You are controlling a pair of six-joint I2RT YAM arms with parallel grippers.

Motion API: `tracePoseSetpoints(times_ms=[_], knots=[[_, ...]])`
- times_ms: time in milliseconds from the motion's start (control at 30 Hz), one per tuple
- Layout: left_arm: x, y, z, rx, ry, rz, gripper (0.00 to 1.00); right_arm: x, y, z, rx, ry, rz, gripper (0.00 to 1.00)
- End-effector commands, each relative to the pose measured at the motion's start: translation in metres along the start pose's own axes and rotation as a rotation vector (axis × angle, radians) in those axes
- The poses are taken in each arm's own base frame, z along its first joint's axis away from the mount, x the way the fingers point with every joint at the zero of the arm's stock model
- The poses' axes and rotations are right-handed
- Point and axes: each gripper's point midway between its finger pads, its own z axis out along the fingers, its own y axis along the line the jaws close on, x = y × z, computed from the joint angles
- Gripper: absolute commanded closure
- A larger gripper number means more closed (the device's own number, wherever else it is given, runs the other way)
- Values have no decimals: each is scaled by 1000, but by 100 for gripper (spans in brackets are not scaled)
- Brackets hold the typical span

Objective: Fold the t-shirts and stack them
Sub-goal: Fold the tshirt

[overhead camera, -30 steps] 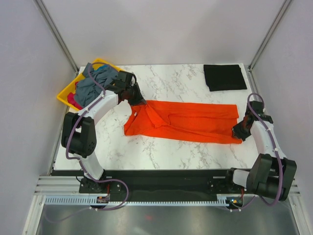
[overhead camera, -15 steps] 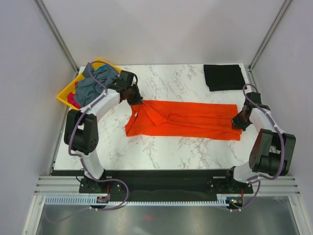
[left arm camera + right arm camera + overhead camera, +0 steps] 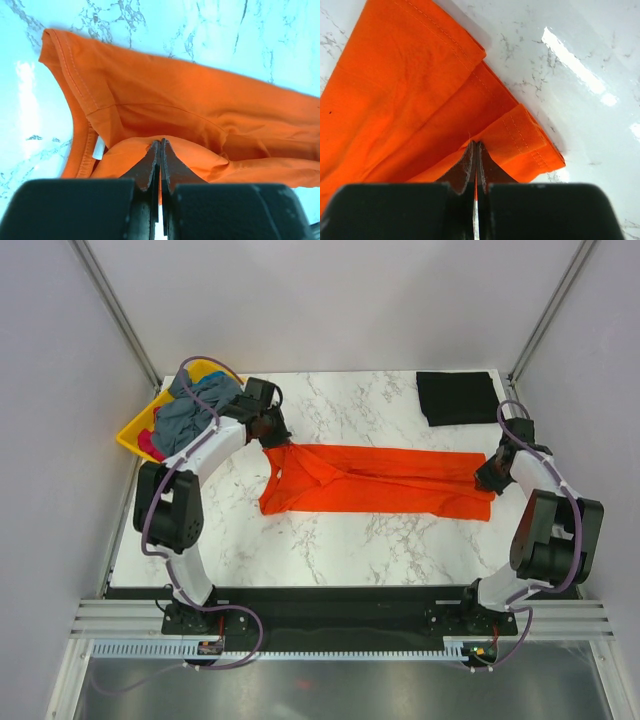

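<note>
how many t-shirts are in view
5: orange t-shirt spread mid-table, black t-shirt folded at the far-right corner, grey-blue t-shirt, bright blue t-shirt and pink t-shirt heaped in the yellow tray; more may be hidden there.

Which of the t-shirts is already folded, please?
The black cloth t-shirt, a neat rectangle at the far right; the bright orange cloth t-shirt lies stretched out.
</note>
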Motion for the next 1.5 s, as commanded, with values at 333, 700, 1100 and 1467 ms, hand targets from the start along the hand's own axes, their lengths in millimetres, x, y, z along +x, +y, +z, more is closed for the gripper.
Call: tracePoseSetpoints(times_ms=[333,700,1100,1467], knots=[[-7,30,18,-137,-12,71,98,-37,31,23,-7,-32,-60,95],[-17,27,12,-134,-22,131,96,-41,17,-6,94,-47,-16,70],[4,21,-49,-99,-2,225,64,13,-22,-21,136,57,24,67],[131,-1,-24,153,273,118,69,20,-33,4,147,57,21,63]])
